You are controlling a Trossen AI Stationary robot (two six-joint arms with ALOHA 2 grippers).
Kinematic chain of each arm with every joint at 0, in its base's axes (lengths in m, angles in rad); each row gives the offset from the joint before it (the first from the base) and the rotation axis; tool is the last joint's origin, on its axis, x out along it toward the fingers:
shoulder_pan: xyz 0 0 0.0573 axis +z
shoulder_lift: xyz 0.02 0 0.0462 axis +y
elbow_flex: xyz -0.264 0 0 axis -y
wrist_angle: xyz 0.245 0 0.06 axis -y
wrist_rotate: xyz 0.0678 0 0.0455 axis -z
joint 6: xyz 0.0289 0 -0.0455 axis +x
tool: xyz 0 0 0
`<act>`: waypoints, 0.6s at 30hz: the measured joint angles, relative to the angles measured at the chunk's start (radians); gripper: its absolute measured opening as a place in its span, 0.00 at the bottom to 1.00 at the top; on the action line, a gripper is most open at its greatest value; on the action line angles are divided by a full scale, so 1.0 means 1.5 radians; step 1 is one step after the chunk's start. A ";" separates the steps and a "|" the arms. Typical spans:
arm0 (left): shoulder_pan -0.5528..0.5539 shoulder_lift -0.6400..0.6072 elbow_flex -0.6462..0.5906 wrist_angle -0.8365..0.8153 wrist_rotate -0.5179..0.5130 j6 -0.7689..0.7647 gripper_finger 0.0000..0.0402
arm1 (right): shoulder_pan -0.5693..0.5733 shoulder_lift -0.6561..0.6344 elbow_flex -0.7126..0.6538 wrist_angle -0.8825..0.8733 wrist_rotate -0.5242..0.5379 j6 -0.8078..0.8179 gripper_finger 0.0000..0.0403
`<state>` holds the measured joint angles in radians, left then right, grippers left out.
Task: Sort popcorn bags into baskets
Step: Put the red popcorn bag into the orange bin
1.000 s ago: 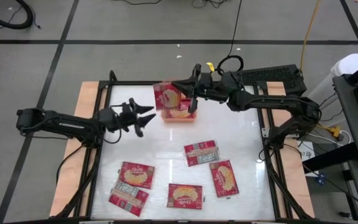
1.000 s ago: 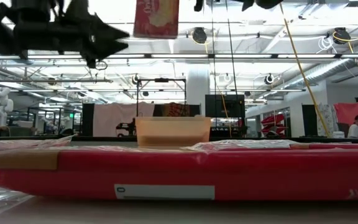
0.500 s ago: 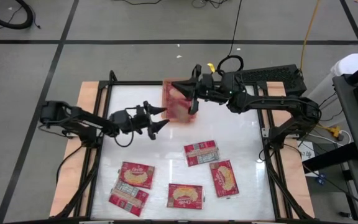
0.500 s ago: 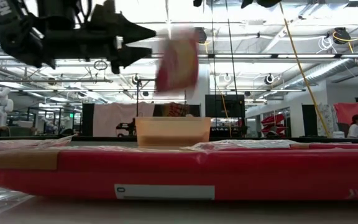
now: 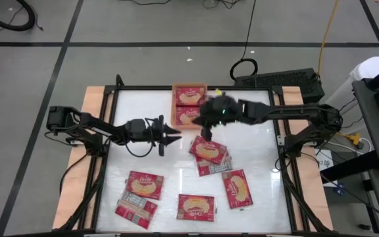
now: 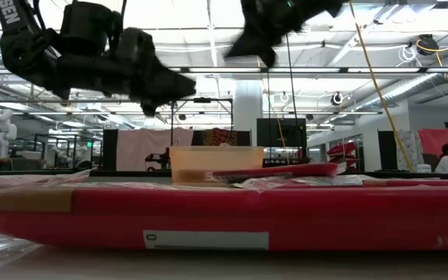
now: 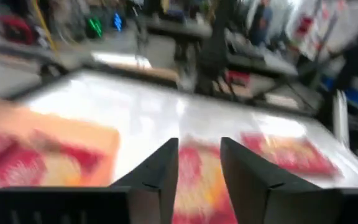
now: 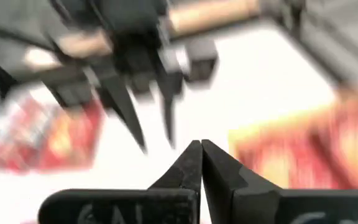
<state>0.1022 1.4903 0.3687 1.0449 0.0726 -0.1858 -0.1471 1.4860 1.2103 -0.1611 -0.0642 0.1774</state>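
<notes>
Red popcorn bag lies tilted on the table just beyond your left gripper, whose fingers stand slightly apart and empty; the right gripper, shut, hovers closer, above it

Red popcorn bags flat across table; two, seemingly, in orange tray.

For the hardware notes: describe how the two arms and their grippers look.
Both arms are dark, near-black, jointed links. The left gripper ends in two slim pointed fingers; in its wrist view they are flat, wedge-shaped black plates. The right gripper has matching tapered black fingers with a small green light on its wrist. White lettering marks the left arm in the low view. A black cable loops behind the right arm.
</notes>
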 joint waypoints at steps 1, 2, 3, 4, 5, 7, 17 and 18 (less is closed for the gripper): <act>-0.003 0.000 -0.003 -0.012 0.016 0.000 0.28 | 0.009 0.000 -0.017 -0.023 0.013 0.024 0.02; -0.006 0.000 -0.004 -0.025 0.034 0.001 0.26 | 0.018 -0.002 -0.035 -0.037 0.017 0.054 0.03; -0.009 0.000 -0.004 -0.038 0.048 0.007 0.25 | 0.026 -0.005 -0.057 -0.046 0.018 0.090 0.04; -0.013 0.000 -0.004 -0.054 0.052 0.011 0.24 | 0.033 -0.007 -0.081 -0.048 0.017 0.128 0.06; -0.016 0.000 -0.004 -0.066 0.052 0.012 0.23 | 0.039 -0.008 -0.107 -0.046 0.008 0.168 0.07; -0.022 0.000 -0.003 -0.074 0.038 0.012 0.23 | 0.050 -0.006 -0.161 -0.047 -0.005 0.254 0.12; -0.044 0.062 0.110 -0.250 -0.012 0.059 0.22 | 0.108 -0.067 -0.327 0.026 -0.007 0.536 0.36; -0.044 0.082 0.129 -0.252 -0.014 0.065 0.22 | 0.113 -0.080 -0.332 0.017 -0.005 0.552 0.38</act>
<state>0.0357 1.6132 0.5619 0.6676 0.0513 -0.0878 0.0221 1.3663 0.7125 -0.1358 -0.0720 1.0061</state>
